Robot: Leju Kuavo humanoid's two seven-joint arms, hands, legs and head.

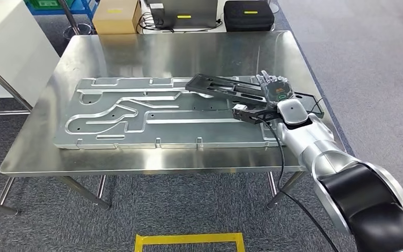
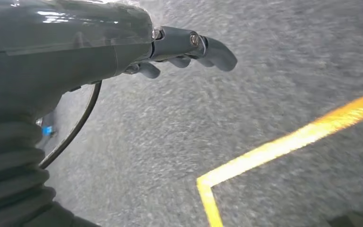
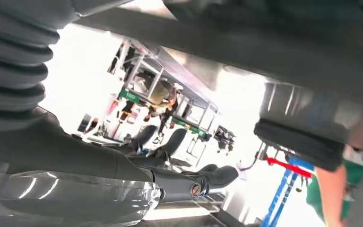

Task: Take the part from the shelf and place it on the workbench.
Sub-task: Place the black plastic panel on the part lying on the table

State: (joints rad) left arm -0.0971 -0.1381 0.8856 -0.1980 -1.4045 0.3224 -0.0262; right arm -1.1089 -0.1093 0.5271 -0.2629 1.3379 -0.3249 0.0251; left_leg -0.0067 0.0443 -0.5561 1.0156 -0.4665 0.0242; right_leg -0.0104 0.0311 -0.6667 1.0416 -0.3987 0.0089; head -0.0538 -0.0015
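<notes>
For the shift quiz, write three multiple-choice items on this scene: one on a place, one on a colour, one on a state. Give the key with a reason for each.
1. Where does the dark part lie?
A. on the floor
B. over the right end of the machined plate on the workbench
C. on the cardboard box

2. What colour is the floor tape in front of the workbench?
A. yellow
B. red
C. white

3. What is the left hand doing?
A. holding the part
B. pressing on the plate
C. holding nothing, hanging above the carpet

Key: 1 B, the head view shows it across the plate's right end, under the right hand. 2 A, the tape is plainly yellow. 3 C, the left wrist view shows open fingers over carpet.
</notes>
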